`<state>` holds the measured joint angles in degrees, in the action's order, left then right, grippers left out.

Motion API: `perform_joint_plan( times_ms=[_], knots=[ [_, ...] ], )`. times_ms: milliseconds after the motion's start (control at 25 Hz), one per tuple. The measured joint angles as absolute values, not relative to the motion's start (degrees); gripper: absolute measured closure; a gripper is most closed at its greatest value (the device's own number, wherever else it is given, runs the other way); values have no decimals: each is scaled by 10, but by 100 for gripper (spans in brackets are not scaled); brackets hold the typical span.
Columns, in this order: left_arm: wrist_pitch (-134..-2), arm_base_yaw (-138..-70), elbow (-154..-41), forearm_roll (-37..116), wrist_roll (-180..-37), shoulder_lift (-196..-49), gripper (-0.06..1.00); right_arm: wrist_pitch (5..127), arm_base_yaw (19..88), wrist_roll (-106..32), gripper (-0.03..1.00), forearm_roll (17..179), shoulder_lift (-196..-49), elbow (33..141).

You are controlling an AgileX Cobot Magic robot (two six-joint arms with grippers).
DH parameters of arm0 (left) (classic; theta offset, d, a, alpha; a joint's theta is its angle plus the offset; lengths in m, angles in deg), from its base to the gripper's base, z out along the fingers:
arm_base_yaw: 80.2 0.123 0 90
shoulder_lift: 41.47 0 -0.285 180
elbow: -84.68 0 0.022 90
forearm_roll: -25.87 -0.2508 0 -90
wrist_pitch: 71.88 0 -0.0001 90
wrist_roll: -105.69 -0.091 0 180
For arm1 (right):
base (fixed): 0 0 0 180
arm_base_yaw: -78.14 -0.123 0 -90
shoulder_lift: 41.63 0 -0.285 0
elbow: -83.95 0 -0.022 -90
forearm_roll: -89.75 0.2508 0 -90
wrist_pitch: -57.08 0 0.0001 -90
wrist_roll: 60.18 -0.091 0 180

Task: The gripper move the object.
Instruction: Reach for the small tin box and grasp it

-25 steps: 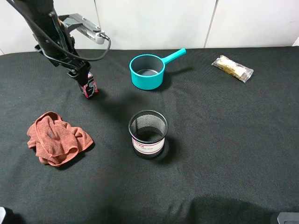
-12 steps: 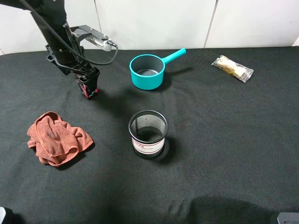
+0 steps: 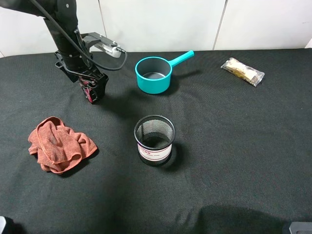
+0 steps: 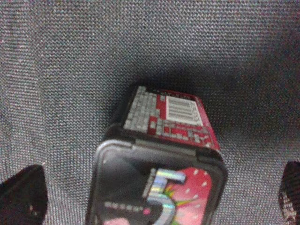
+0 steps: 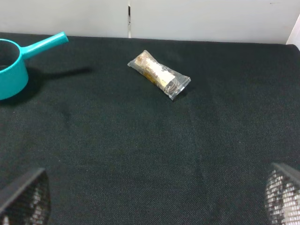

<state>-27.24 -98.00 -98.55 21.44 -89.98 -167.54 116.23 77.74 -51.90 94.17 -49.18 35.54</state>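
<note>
Black-clothed bench (image 3: 234,146): grasp not yet made.
Near the teal pot (image 3: 153,74), the left gripper (image 3: 92,89) straddles the object (image 4: 159,187), jaws wide with gaps either side; closing, lifting and moving likely remain.

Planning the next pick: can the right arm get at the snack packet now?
Probably yes: the snack packet lies alone on the black cloth, with nothing between it and the open right end effector.

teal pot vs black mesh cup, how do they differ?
The teal pot has solid walls and a long handle. The mesh cup is see-through black mesh with a white label band and no handle. In the high view the pot sits farther back, with the cup in front of it. Both stand upright with their open tops up.
</note>
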Motion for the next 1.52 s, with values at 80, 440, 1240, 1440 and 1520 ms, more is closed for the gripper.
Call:
perform_joint_plan(
  times_ms=[80,440,1240,1440,1520],
  knots=[
    [-271,-979,-986,214,-900,-1675,-4,1162,777,-519,27,942,-492,355],
    [-271,-973,-986,214,-900,-1675,-4,1162,777,-519,27,942,-492,355],
    [-275,-973,-987,214,-900,-1698,-4,1162,777,-519,27,942,-492,355],
    [-276,-973,-989,215,-900,-1708,-4,1162,777,-519,27,942,-492,355],
    [-275,-973,-989,215,-900,-1714,-4,1162,777,-519,27,942,-492,355]
  ],
)
